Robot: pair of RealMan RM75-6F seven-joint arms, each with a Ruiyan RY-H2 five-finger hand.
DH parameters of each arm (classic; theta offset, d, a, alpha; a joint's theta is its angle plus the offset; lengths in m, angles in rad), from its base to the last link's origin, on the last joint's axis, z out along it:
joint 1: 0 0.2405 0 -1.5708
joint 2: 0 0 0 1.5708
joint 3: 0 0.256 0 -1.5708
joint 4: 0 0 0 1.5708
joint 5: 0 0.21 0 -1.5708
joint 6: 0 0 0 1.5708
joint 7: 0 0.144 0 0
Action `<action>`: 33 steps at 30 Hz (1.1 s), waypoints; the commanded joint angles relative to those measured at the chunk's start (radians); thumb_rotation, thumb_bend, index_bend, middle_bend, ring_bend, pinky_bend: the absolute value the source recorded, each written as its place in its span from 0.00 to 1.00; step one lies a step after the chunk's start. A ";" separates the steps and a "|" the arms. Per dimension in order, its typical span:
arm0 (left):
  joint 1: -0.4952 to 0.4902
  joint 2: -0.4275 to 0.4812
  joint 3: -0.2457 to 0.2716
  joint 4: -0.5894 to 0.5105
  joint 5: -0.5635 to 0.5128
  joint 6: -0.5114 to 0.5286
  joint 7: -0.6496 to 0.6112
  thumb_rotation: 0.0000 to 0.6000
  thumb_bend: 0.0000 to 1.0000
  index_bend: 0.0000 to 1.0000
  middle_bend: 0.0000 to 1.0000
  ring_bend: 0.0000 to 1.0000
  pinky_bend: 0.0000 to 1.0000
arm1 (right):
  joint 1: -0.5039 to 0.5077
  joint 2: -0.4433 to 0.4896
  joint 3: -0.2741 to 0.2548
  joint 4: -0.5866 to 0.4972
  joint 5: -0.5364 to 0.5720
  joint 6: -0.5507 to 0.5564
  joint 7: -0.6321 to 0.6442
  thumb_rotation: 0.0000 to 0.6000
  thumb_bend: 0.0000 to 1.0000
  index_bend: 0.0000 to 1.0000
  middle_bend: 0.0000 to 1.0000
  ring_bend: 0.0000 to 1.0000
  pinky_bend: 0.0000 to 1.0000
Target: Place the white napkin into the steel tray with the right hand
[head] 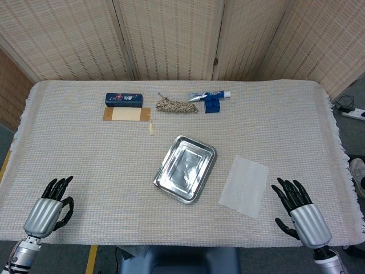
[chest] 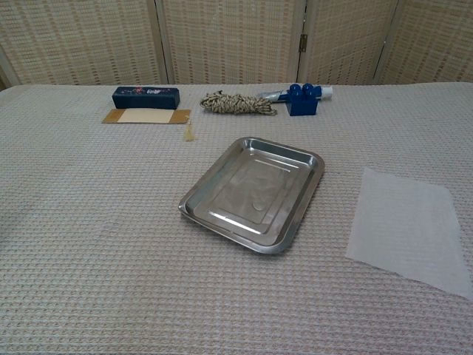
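A white napkin (head: 244, 185) (chest: 409, 228) lies flat on the tablecloth, just right of the steel tray (head: 185, 168) (chest: 254, 192), which holds nothing. My right hand (head: 299, 213) hovers over the table's near right edge, a short way right of and nearer than the napkin, fingers spread and holding nothing. Over at the near left edge hovers my left hand (head: 50, 206), far from the tray, its fingers loosely extended and holding nothing. Neither hand shows in the chest view.
Along the far side lie a dark blue box (head: 124, 99) (chest: 146, 97) just behind a brown card (head: 126, 114), a coil of rope (head: 176, 106) (chest: 236, 103), a toothpaste tube (head: 209, 95) and a blue block (head: 212, 104) (chest: 304, 99). A folding screen stands behind the table.
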 commanded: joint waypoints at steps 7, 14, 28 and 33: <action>-0.021 -0.010 -0.007 0.012 -0.007 -0.042 -0.024 1.00 0.48 0.00 0.00 0.00 0.00 | 0.011 -0.011 0.009 0.033 0.041 -0.051 0.004 1.00 0.31 0.00 0.00 0.00 0.00; -0.031 -0.013 -0.009 0.027 -0.011 -0.059 -0.064 1.00 0.48 0.00 0.00 0.00 0.00 | 0.068 -0.048 0.036 0.159 0.003 -0.102 -0.086 1.00 0.31 0.13 0.00 0.00 0.00; -0.019 0.000 -0.014 0.018 -0.028 -0.050 -0.060 1.00 0.48 0.00 0.00 0.00 0.00 | 0.199 -0.121 0.023 0.397 0.025 -0.297 0.045 1.00 0.31 0.28 0.00 0.00 0.00; -0.021 0.001 -0.016 0.021 -0.032 -0.054 -0.073 1.00 0.48 0.00 0.00 0.00 0.00 | 0.216 -0.150 0.023 0.449 0.032 -0.312 0.049 1.00 0.31 0.29 0.00 0.00 0.00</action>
